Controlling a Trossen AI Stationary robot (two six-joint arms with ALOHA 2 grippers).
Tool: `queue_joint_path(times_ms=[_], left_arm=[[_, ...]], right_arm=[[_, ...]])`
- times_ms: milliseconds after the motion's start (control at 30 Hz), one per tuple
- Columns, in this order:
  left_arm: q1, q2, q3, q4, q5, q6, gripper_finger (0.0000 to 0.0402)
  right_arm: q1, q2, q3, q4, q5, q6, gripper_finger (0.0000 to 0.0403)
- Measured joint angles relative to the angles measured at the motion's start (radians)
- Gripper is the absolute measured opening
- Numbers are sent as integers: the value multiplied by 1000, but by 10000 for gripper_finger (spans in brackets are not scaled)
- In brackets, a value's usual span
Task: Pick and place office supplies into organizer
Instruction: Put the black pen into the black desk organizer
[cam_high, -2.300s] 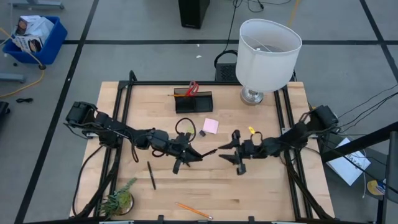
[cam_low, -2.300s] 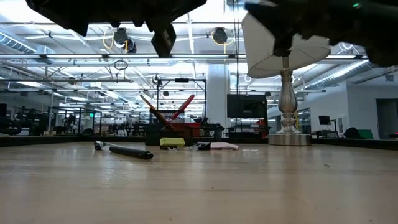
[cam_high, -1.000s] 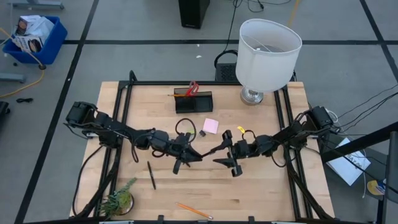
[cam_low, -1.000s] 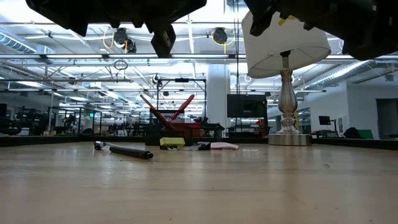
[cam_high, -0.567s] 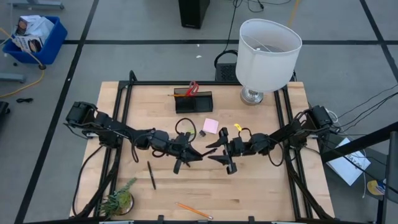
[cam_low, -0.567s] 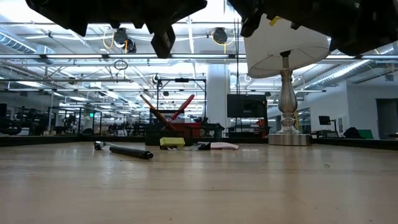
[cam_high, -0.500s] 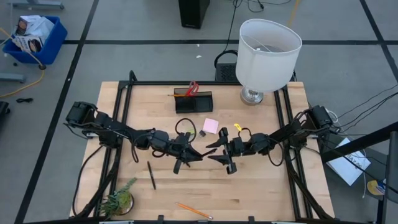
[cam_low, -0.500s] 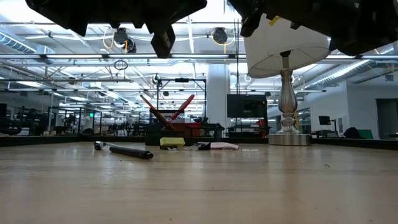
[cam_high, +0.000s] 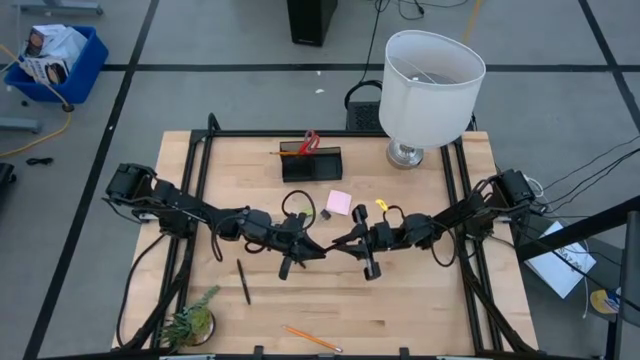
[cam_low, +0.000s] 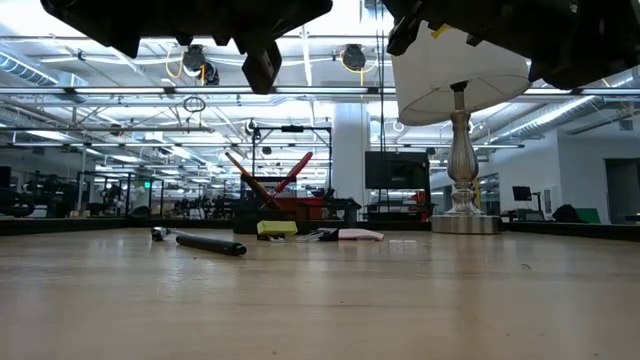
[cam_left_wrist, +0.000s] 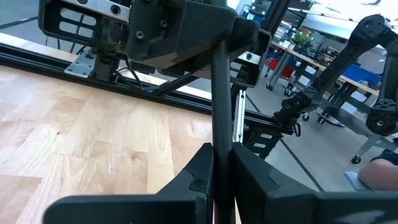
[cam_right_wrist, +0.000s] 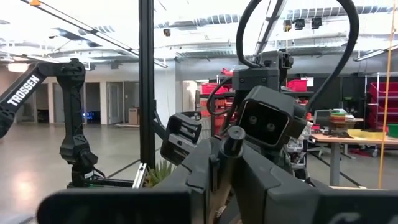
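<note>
A black pen (cam_high: 334, 246) hangs over the middle of the table between my two grippers. My left gripper (cam_high: 318, 250) comes from the left and is shut on it. My right gripper (cam_high: 347, 243) comes from the right and is shut on its other end. The black organizer (cam_high: 311, 161) stands at the far middle with red scissors (cam_high: 310, 142) and an orange pencil in it. A pink sticky-note pad (cam_high: 338, 202) and a small black clip (cam_high: 325, 214) lie flat just beyond the grippers. A second black pen (cam_high: 243, 281) lies at the near left, an orange pencil (cam_high: 310, 338) by the near edge. My left gripper pinches one end of the pen (cam_left_wrist: 220, 177) between its two fingers, coming level from the table's left. The pen runs on forward from the fingers, clear of the table. My right gripper pinches the pen's other end (cam_right_wrist: 234, 134) between its two fingers, coming from the table's right. That end pokes back between the fingers.
A white-shaded lamp (cam_high: 431, 80) stands at the far right corner. A small green plant (cam_high: 190, 320) sits at the near left corner. A yellow-green eraser (cam_low: 277, 228) shows by the organizer in the low view. Bare wood lies along the near right.
My right gripper has shut its fingers on the free end of the pen that my left gripper holds out. The pen has stayed where it was, clear of the table.
</note>
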Motion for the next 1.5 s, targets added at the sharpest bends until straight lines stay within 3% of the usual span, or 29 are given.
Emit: queue_joint_path(times_ms=[167, 533, 633, 767, 1000, 1167, 1433, 1500], left_arm=[[-1, 0, 0, -4, -75, -88, 68], [44, -32, -1, -167, -24, -57, 262], [68, -69, 0, -252, 12, -32, 302], [73, -147, -2, -361, -25, -23, 338], [14, -343, -88, -383, -189, 95, 367], [-31, -517, -250, -243, -340, 158, 374], [-32, -705, -417, -222, -409, 192, 374], [-32, -729, -437, -226, -429, 196, 375]], right_arm=[[0, -1, 0, -3, 28, 9, 39], [2, 0, -3, -37, 54, 2, 38], [3, -4, -18, -55, 73, 1, 36], [3, -4, -43, -52, 109, 6, 37], [-8, -8, -58, -94, 133, -8, 37], [-30, -8, -46, -141, 200, -85, 37], [-182, -8, 134, -417, 198, -190, 37], [-238, -8, 186, -484, 154, -220, 37]])
